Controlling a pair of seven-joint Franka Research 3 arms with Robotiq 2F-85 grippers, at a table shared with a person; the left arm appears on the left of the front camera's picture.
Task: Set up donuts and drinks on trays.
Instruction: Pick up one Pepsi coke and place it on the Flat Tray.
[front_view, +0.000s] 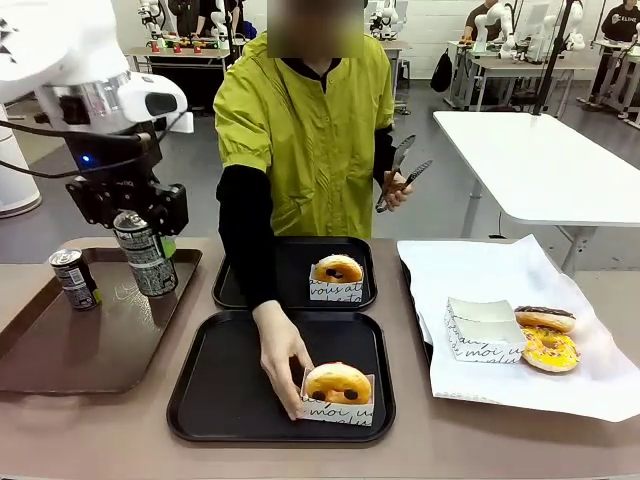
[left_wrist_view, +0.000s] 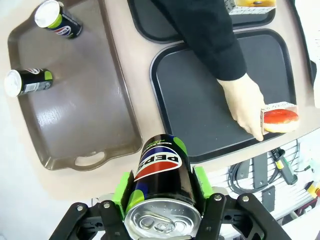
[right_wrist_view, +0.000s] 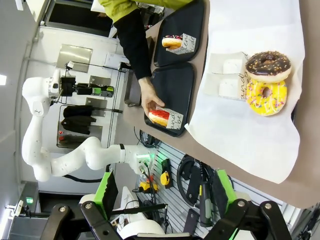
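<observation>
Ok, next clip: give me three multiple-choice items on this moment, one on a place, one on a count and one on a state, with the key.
1. Where is the can that the left end effector holds?
A. On the near black tray
B. On the white paper
C. At the brown tray

2. How many donuts lie on the white paper?
A. One
B. Two
C. Four

3. How is the right end effector?
A. Open and empty
B. Shut on a donut
C. Shut on a can

Key:
1 C: the gripped can is at the brown tray's right end.
2 B: there is a chocolate donut and a yellow donut.
3 A: its fingers stand apart with nothing between them.
</observation>
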